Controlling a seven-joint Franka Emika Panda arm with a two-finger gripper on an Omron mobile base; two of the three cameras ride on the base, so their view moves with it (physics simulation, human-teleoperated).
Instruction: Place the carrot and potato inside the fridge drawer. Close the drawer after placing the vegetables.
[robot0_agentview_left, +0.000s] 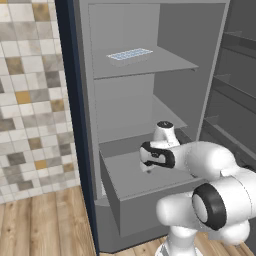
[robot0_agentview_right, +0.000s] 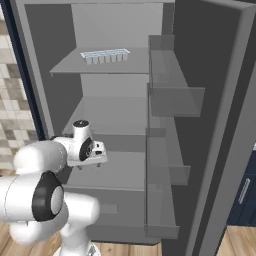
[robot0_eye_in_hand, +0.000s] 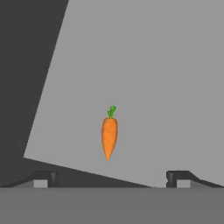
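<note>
The fridge drawer (robot0_agentview_left: 142, 210) stands pulled out at the bottom of the open fridge, and its flat grey front (robot0_agentview_right: 120, 210) faces me. My gripper (robot0_agentview_left: 146, 168) hangs over its left part, pointing down into it. In the hand view the small orange carrot (robot0_eye_in_hand: 109, 135) with its green top lies against the drawer's grey floor (robot0_eye_in_hand: 166, 87), straight below the gripper (robot0_eye_in_hand: 111, 178) and apart from it. Both dark fingertips (robot0_eye_in_hand: 177, 178) stand wide apart with nothing between them, so the gripper is open. The potato is out of view.
A pale blue ice-cube tray (robot0_agentview_left: 130, 55) sits on the upper shelf (robot0_agentview_right: 70, 65). The open fridge door with its clear shelves (robot0_agentview_right: 172, 102) stands at the right. A tiled wall (robot0_agentview_left: 30, 100) and a wooden floor (robot0_agentview_left: 45, 225) are at the left.
</note>
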